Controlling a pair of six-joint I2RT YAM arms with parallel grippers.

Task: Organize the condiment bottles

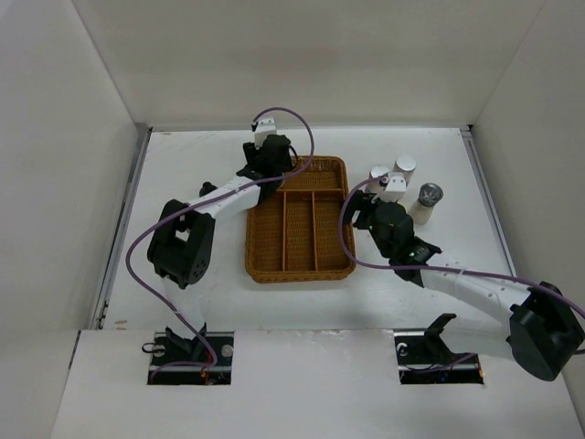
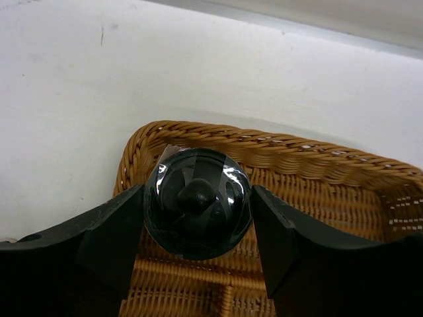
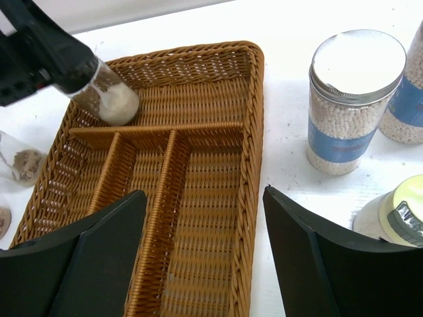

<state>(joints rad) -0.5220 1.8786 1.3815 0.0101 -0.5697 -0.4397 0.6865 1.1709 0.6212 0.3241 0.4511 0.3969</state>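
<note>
The desk (image 1: 302, 306) carries the wicker tray (image 1: 300, 229), which has one crosswise compartment at the far end and three long ones nearer the arms. The step in hand looks like setting a bottle into the far compartment's left corner. To do it well, I'd bring the bottle upright, lower it until its base sits on the weave clear of both rim and divider, and only then open.

The left pincer (image 2: 197, 218) is still fairly wide, gripping the black-capped bottle (image 3: 109, 99), a finger on each side of its cap. The bottle hangs tilted over that corner; I cannot tell whether it touches the weave.

The right pincer (image 3: 203, 195) is spread wide over the tray's right side, holding and touching nothing.

A blue-labelled bottle (image 3: 353, 105) and a yellowish-capped bottle (image 3: 396, 211) stand on the desk just right of the tray. A small bottle (image 3: 23, 162) lies left of it.
</note>
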